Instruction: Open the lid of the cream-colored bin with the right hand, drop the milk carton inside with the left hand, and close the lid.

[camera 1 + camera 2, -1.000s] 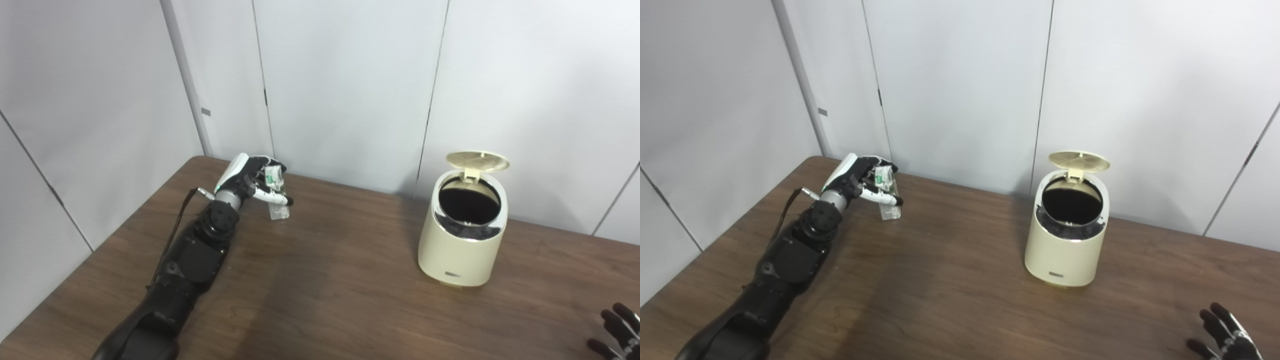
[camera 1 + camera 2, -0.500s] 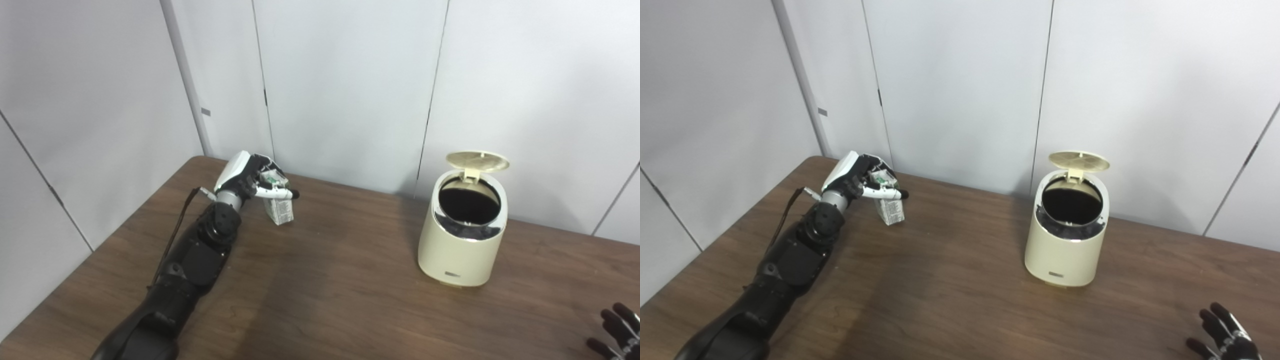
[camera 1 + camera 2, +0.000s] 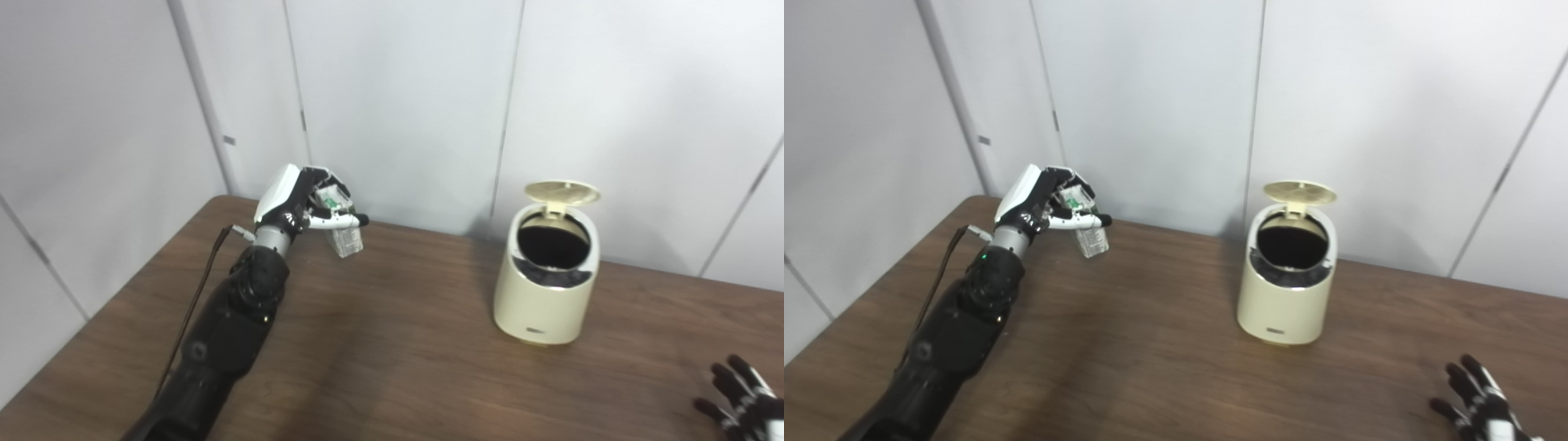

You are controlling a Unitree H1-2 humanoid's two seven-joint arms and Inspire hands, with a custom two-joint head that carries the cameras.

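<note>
The cream-colored bin [image 3: 547, 286] stands on the brown table [image 3: 392, 367] right of centre. Its round lid [image 3: 562, 192] is raised and the dark inside shows. My left hand [image 3: 300, 202] is at the far left, shut on the small milk carton [image 3: 344, 236], which hangs tilted a little above the table. The hand is well left of the bin. My right hand [image 3: 741, 398] rests low at the bottom right corner, fingers spread and empty, away from the bin.
White wall panels [image 3: 398, 92] stand close behind the table's far edge. The table's left edge [image 3: 92, 318] runs diagonally beside my left arm. A thin cable [image 3: 196, 300] hangs along that arm.
My left hand has lifted the carton off the table and raised it. The camera has shifted, so the whole scene sits a little further left. The bin and right hand have not moved.
</note>
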